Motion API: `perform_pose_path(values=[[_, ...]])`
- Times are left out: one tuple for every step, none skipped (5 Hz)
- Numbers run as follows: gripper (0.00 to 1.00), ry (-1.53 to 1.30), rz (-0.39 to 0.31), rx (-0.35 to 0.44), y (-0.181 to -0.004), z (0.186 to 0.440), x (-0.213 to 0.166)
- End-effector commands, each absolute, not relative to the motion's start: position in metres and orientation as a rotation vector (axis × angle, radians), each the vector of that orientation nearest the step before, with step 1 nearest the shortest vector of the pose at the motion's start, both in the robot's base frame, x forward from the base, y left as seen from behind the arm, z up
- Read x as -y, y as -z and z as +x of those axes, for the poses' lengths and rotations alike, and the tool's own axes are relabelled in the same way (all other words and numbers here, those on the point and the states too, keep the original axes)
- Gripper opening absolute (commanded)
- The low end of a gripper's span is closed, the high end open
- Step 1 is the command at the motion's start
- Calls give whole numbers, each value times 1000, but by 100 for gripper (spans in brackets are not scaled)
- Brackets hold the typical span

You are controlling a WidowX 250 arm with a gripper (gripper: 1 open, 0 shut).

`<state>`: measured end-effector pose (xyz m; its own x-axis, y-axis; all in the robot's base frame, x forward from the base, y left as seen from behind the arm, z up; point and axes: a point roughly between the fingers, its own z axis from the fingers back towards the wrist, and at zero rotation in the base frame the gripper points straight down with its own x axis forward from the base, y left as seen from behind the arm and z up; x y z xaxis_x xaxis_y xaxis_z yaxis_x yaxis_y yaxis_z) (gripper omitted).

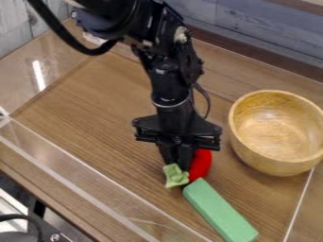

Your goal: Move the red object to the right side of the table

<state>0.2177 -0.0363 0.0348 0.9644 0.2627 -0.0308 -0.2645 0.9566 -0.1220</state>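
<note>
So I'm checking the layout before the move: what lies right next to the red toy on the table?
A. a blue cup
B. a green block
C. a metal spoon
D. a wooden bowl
B: the green block lies right beside the red toy, at its near side, while the bowl stands apart from it; there is no cup or spoon.

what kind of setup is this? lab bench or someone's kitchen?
Probably a lab test bench: a wood-grain table fenced by low clear acrylic walls, one black robot arm, and a few props like the wooden bowl.
</note>
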Motion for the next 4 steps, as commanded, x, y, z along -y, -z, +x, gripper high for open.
perform_pose_path(values=[[0, -271, -143, 39, -49, 228, 38], [0, -276, -146, 33, -50, 228, 39], [0, -280, -149, 27, -51, 227, 41], [0, -284, -153, 22, -52, 227, 43]])
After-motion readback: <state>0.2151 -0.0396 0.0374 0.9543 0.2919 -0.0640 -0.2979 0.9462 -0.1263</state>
